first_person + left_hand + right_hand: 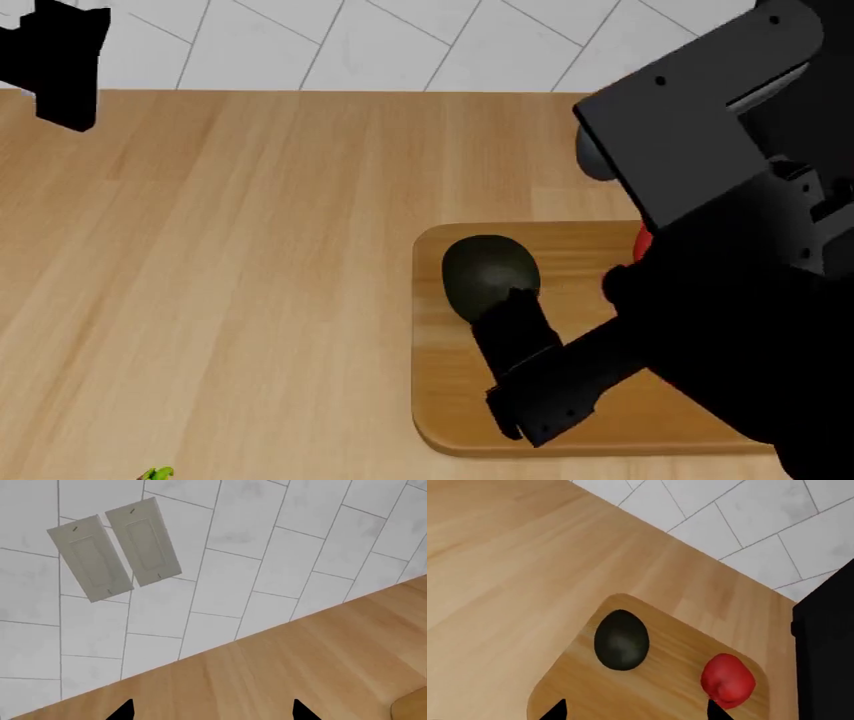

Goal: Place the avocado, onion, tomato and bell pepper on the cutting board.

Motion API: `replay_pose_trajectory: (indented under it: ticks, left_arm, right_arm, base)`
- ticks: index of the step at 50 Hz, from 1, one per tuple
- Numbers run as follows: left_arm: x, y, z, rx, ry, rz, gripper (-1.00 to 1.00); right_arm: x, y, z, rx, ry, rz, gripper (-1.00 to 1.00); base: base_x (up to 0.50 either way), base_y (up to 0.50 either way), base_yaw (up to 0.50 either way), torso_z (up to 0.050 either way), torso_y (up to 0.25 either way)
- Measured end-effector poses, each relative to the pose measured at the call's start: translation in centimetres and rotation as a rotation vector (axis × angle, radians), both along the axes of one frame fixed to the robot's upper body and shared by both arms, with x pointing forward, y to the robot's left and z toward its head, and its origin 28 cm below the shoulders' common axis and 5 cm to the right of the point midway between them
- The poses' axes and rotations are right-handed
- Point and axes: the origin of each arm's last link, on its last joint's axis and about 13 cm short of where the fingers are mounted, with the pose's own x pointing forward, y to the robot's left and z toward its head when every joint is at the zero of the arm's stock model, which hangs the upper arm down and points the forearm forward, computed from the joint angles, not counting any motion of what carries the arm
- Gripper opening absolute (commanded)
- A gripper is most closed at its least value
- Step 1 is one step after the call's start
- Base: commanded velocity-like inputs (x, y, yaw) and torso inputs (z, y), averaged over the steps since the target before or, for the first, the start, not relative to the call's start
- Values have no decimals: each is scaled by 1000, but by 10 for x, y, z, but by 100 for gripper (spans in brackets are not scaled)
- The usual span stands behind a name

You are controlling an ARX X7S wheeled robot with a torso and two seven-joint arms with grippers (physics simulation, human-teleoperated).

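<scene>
Avocado and bell pepper resting apart on cutting board; both grippers' fingers spread, empty.

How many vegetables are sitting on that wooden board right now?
2: the avocado near the cutting board's corner, and the bell pepper beside it. The arm may hide others.

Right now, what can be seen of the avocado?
The avocado is a dark green, nearly black, egg-shaped fruit with matte skin. It lies on its side on the wooden cutting board, near one rounded corner, apart from the red bell pepper. In the head view the right arm partly overlaps it. The right wrist view shows nothing gripping it.
</scene>
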Motion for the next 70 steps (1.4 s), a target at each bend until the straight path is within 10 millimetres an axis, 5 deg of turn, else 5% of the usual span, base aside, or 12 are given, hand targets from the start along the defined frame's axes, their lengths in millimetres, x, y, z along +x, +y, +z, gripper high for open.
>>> replay_pose_trajectory:
  ticks: [18, 41, 70]
  left_arm:
    - [-47, 18, 0, 112, 134, 13, 100]
    - [-103, 17, -1, 117, 366, -84, 100]
    - [-134, 6, -34, 124, 569, -191, 100]
  right_arm:
    - [-12, 5, 17, -28, -64, 45, 100]
    - [-12, 2, 29, -39, -107, 39, 100]
    - [-11, -1, 36, -68, -132, 22, 100]
  base:
    - [0, 0, 0, 0, 0]
    - [0, 0, 0, 0, 0]
    - [0, 0, 0, 0, 0]
